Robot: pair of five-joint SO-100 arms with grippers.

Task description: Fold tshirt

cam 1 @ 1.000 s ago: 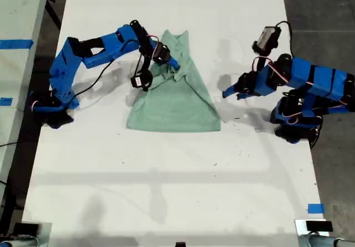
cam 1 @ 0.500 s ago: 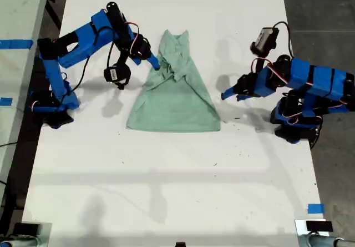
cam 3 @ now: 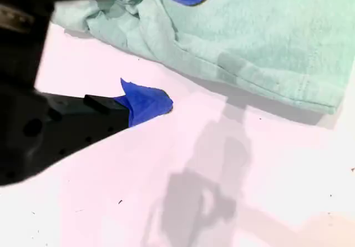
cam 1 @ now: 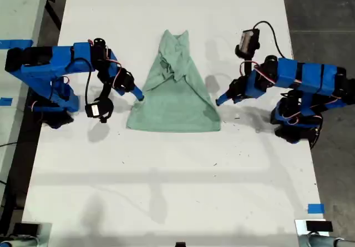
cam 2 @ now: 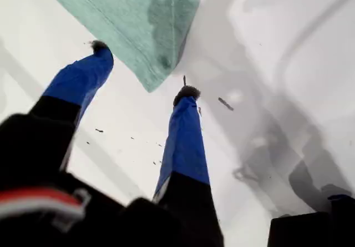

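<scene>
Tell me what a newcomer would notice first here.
The pale mint tshirt lies mid-table in the exterior view, folded into a rough triangle with bunched cloth near its top. My first pincer is open by its edge on that view's right, and my second pincer is open by its left edge. Neither grips cloth.

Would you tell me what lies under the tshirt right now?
The tshirt lies on the white table, which shows all around it. Whatever is beneath its folded layers is covered.
</scene>
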